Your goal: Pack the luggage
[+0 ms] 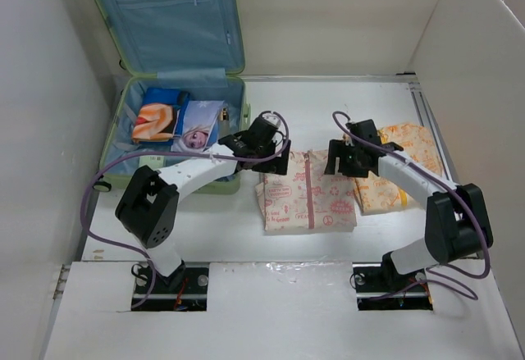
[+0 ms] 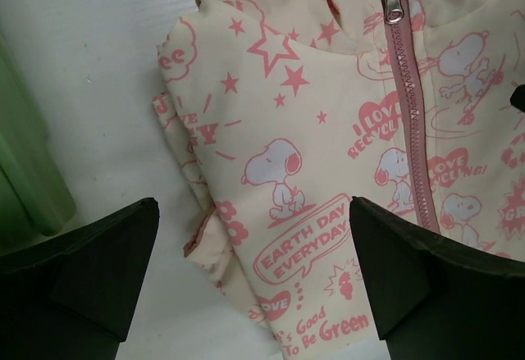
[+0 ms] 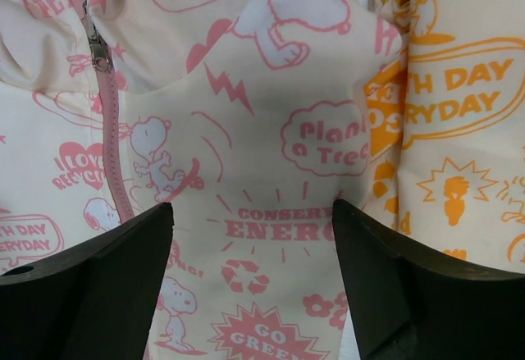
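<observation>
Green and hard-shelled, the suitcase (image 1: 168, 24) lies open at the far left of the table (image 1: 213, 229), its lid propped against the back wall. Two folded pieces are already packed in it: an orange-and-blue one (image 1: 154, 120) and a cartoon-print one (image 1: 197, 130) beside it. Just right of the case, the left gripper (image 2: 254, 212) hovers with its jaws wide apart over the left edge of a cream jacket with pink print (image 1: 308, 200), holding nothing. The right gripper (image 3: 253, 212) hangs over that jacket's right side, jaws also apart and empty. Touching it on the right lies a cream jacket with orange print (image 1: 394, 171). I'd judge the packing about half done: one suitcase, two pieces in, two jackets left out.
</observation>
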